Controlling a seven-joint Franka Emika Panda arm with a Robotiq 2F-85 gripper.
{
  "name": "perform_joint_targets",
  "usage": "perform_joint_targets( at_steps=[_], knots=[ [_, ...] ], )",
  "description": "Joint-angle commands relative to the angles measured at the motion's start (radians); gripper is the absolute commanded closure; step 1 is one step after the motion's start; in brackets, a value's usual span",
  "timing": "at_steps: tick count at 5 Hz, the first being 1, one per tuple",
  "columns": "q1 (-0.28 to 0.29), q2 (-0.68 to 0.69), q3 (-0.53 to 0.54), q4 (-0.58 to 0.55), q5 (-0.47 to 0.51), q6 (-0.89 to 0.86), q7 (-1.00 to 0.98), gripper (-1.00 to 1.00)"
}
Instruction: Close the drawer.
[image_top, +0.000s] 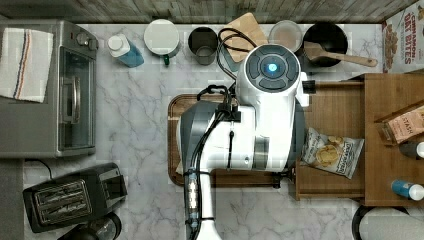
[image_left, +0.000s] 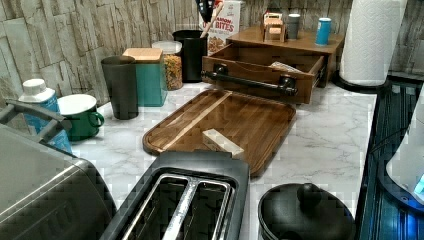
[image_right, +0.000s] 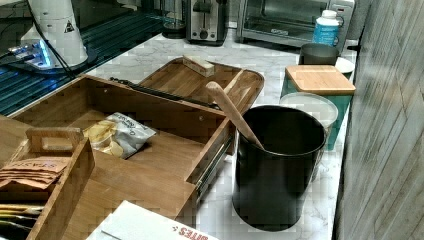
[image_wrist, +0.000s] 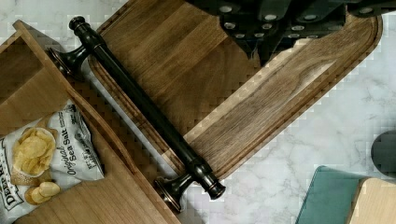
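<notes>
The drawer (image_left: 260, 67) stands pulled out of its wooden cabinet (image_top: 392, 135), at the upper right of the left view and the right-hand side of the top view. Inside it lies a bag of sea-salt chips (image_wrist: 44, 161), flat on the drawer floor towards one side; the remaining floor is bare wood. The drawer is a shallow box of medium-brown wood with thin walls, and its flat front panel carries a long dark metal handle (image_wrist: 140, 105) on two round mounts.

Just in front of that panel lies a darker serving tray (image_left: 225, 122) with rounded corners, holding a small pale block (image_left: 222, 142). In the lower middle of the right view a black pot (image_right: 277, 165) holds a wooden spoon (image_right: 232, 112) leaning against its rim. On top of the cabinet a small wooden rack (image_right: 50, 165) holds tea packets.

The gripper (image_wrist: 268, 39) appears at the top of the wrist view as dark fingers above the tray, apart from the handle and holding nothing; how far they are spread I cannot tell
</notes>
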Motion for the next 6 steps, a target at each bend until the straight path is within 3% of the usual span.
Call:
perform_joint_targets(
  at_steps=[1,2,3,4,5,6],
  knots=[
    [-0.001,0.0,0.0,0.0,-0.01,0.0,0.0,1.0],
    [-0.001,0.0,0.0,-0.001,-0.01,0.0,0.0,1.0],
    [-0.004,-0.005,0.006,-0.118,-0.005,0.141,-0.132,1.0],
    [-0.046,-0.002,0.079,-0.209,-0.068,0.266,-0.213,1.0],
    [-0.005,0.051,0.055,-0.219,-0.105,0.287,-0.286,1.0],
    [-0.006,0.088,0.056,-0.246,-0.188,0.349,-0.376,1.0]
  ],
)
